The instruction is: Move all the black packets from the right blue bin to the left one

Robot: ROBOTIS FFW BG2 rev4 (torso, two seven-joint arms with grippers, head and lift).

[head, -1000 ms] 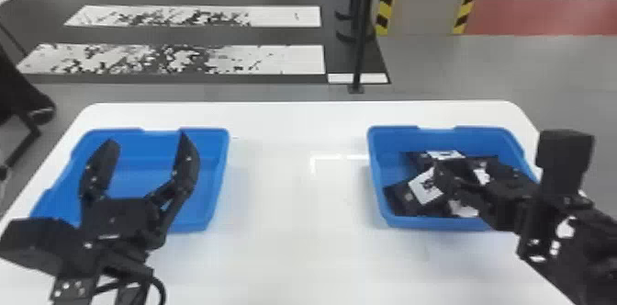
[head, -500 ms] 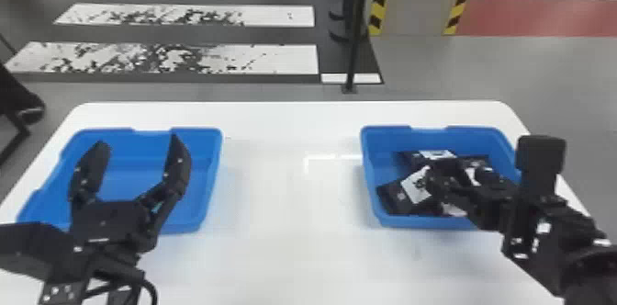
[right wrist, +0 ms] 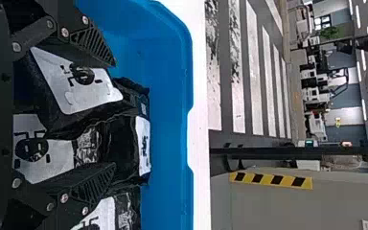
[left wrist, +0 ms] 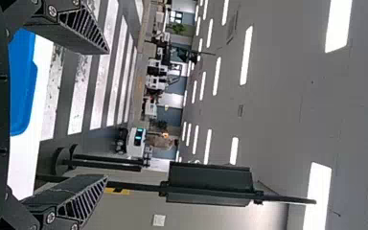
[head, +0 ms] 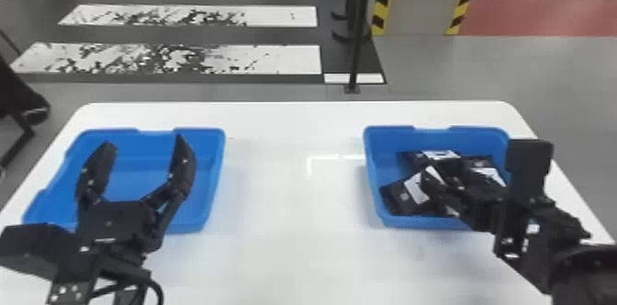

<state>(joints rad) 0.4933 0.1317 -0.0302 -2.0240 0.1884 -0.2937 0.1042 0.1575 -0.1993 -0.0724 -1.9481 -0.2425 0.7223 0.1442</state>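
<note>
White table (head: 275, 235) separates left bin (head: 135, 177) from right bin (head: 384, 152).

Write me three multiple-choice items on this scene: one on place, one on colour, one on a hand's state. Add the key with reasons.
1. Where are the black packets?
A. Left bin
B. Right bin
C. Table

2. What colour are the packets' labels?
A. White
B. Red
C. Green

3. How is the left hand?
A. Shut, empty
B. Gripping a packet
C. Open, empty

Key:
1. B: the head view shows them piled inside that bin.
2. A: pale patches with black marks stand out on the dark wrapping.
3. C: its fingers stand wide apart with nothing held between them.
</note>
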